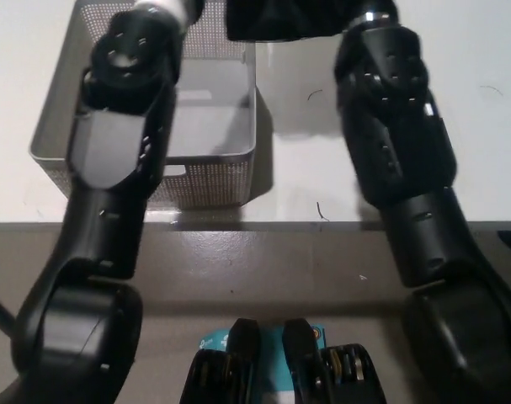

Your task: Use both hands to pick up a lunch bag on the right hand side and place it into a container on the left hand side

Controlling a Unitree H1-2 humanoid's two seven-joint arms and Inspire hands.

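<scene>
Carrying step, about halfway. Black lunch bag (276,18) up high at the top edge, held between two arms, just past the far right corner of the grey basket (226,172). Both hands out of view above the picture, so cannot tell if closed or open. Next: swing the bag more to the left, over the middle of the basket, then lower it in and let go. White counter (482,151), bare on the right. Brown floor below the counter edge.
</scene>
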